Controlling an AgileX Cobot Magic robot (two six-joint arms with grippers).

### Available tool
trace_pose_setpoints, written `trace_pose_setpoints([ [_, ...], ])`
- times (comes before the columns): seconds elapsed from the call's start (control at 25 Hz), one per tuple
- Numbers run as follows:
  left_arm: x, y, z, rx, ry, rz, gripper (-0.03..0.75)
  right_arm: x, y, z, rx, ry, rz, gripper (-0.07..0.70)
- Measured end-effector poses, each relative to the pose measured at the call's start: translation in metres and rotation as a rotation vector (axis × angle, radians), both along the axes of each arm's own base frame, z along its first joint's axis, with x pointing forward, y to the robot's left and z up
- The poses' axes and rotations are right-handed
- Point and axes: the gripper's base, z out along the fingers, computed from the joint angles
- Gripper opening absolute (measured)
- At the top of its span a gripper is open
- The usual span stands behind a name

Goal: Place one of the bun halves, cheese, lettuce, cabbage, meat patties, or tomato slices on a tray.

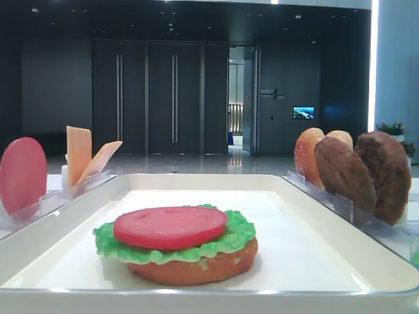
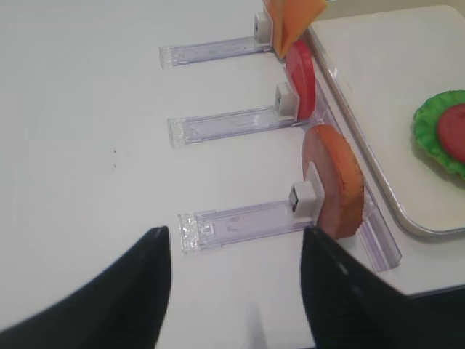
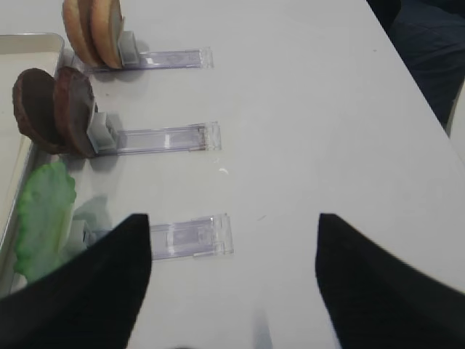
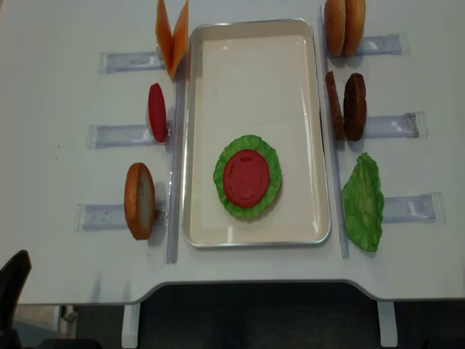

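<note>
On the white tray [image 4: 254, 65] lies a stack: a bun half [image 1: 196, 269] at the bottom, the ruffled lettuce [image 4: 270, 190] on it, and a tomato slice [image 4: 246, 178] on top. Left of the tray, cheese [image 4: 172, 36], a second tomato slice [image 4: 156, 113] and a bun half [image 4: 138, 201] stand in holders. On the right stand two bun halves [image 4: 344, 27], two meat patties [image 4: 346, 106] and a cabbage leaf [image 4: 363, 202]. My left gripper [image 2: 234, 233] is open over bare table, just short of the bun half [image 2: 338, 182]. My right gripper [image 3: 232, 218] is open and empty, near the cabbage [image 3: 43, 214].
Clear plastic holders [image 4: 109, 134] stick out to both sides of the tray, such as the one at the near right [image 4: 414, 209]. The table's front edge [image 4: 254, 280] runs close in front of the tray. A dark part [image 4: 14, 280] shows at the bottom left corner.
</note>
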Motion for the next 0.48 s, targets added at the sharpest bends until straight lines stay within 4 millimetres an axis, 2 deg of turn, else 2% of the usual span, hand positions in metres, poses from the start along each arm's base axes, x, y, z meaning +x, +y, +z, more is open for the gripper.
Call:
trace_pose_setpoints([
  [0.48,0.0000,0.0000,0.0000,0.000,0.000,0.000,0.431,0.0000,0.0000,0.0000,0.000,0.000,0.000,0.469],
])
